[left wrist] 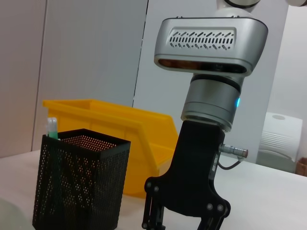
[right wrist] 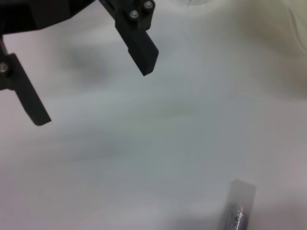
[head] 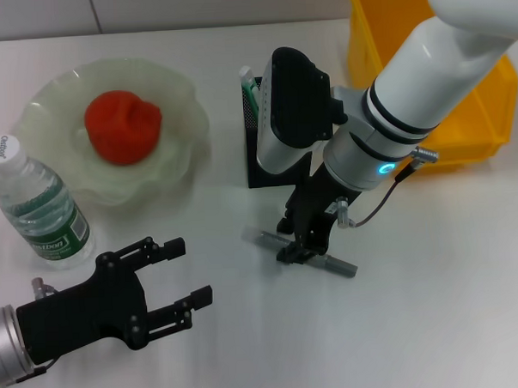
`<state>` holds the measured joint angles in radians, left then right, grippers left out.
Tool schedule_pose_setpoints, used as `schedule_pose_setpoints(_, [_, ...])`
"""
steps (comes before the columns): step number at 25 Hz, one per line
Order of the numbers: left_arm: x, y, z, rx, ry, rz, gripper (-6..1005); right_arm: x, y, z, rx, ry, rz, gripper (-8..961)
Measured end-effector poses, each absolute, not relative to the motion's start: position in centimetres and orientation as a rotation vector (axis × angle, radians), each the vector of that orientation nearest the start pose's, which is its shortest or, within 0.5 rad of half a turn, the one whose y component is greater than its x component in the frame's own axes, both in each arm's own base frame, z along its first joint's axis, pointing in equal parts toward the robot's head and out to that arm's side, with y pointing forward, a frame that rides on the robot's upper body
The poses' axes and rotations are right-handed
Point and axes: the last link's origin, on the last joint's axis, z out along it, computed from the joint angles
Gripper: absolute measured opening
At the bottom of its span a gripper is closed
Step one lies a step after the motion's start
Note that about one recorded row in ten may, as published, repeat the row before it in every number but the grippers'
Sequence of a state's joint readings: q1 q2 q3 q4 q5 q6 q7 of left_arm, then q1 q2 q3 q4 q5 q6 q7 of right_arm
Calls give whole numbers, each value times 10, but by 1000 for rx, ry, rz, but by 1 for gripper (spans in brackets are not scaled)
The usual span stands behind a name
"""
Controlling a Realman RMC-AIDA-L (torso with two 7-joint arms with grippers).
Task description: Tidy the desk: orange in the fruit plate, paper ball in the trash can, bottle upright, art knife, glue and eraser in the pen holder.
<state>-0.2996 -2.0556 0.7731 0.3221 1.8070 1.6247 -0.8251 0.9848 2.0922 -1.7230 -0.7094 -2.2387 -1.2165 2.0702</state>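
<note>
Orange [head: 123, 124] sits in fruit plate [head: 182, 107]; pen holder [head: 255, 151] holds a glue stick [head: 247, 83].

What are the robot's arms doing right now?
The robot is tidying a desk. Its right tool is down on the grey knife lying on the table, next to the pen holder. The left tool waits open near the upright bottle. The orange is already in the plate.

head: overhead, downward | wrists: low (near desk [head: 437, 324])
</note>
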Motion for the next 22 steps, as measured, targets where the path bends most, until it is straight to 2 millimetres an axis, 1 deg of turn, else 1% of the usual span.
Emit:
schedule_pose_setpoints(5, [-318,227,-38,-2641,-480,-884,751,137,366,-117,-3060,161,-617,409])
schedule_pose_setpoints(10, [-318,227,-38,-2638,-480,-885,750,138,365,-118,-3061,167,-622,209])
schedule_pose_setpoints(15, [-319,227,-37,-2635,-481,-885,750,133,365,-116,-3069,183,-605,177])
schedule_pose_setpoints(19, [-319,226,-36,-2634,-483,-883,750,124,362,-110,-3117,230,-507,152])
schedule_pose_setpoints(20, [-320,226,-36,-2634,-483,-883,750,120,362,-105,-3127,248,-456,145])
schedule_pose_setpoints(21, [-320,226,-35,-2629,-484,-882,750,116,364,-93,-3135,277,-340,139])
schedule_pose_setpoints(22, [-320,226,-35,-2629,-484,-882,750,116,364,-93,-3135,277,-340,139])
